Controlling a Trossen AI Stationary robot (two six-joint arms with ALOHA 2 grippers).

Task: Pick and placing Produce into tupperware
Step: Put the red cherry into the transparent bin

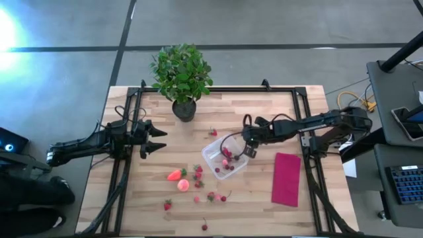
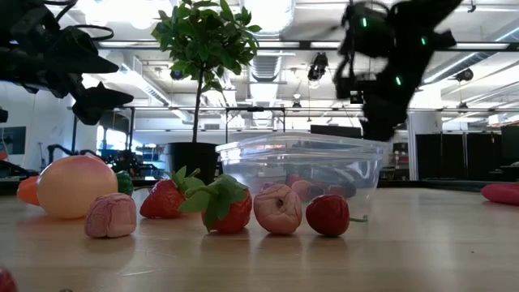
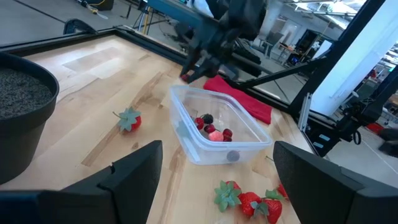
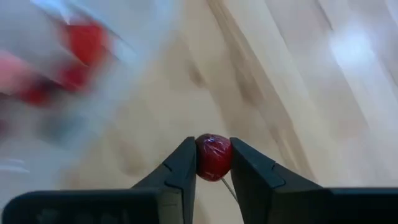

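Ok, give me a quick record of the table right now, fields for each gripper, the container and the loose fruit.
right gripper: shut on a small red berry, beside the tupperware
left gripper: open, empty, waiting at the table's left side
tupperware: upright, several berries inside
loose produce: strawberry, round pink-orange fruit and scattered berries on the table

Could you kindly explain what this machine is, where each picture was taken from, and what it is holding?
Two robot arms work at a wooden table. One picture looks down from above, one looks level along the tabletop, and one comes from each wrist. The right end effector is shut on a small red berry beside the clear tupperware, which already holds some fruit. The left end effector waits open at the table's left. More produce, a potted plant and a magenta cloth sit around.
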